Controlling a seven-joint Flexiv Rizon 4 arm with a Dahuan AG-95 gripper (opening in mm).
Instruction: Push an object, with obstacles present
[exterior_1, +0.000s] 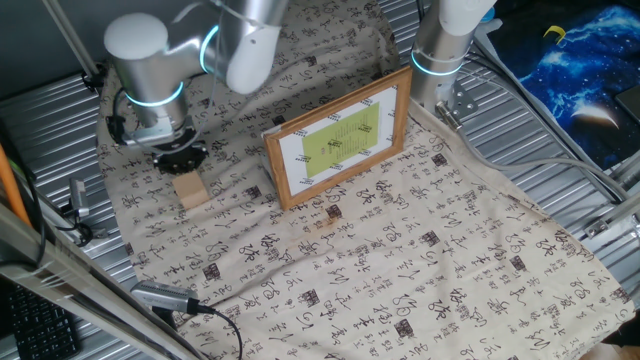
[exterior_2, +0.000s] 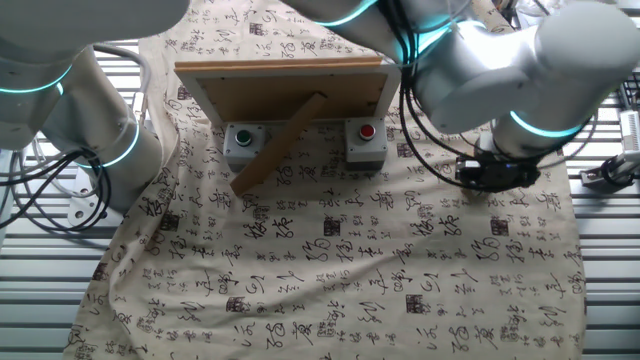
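Leftmost, the gripper (exterior_1: 182, 157) hangs just above the plain light-tan wooden cube (exterior_1: 189, 188); its jaw gap cannot be told. Rightward stands the brown-bordered picture frame (exterior_1: 338, 136), on calligraphy-printed cloth (exterior_1: 400, 260).

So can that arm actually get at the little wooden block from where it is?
Probably yes. The pincer hangs right over the small wooden cube, seemingly touching or almost touching its top, with nothing between them. The picture frame stands off to one side, clear of the cube.
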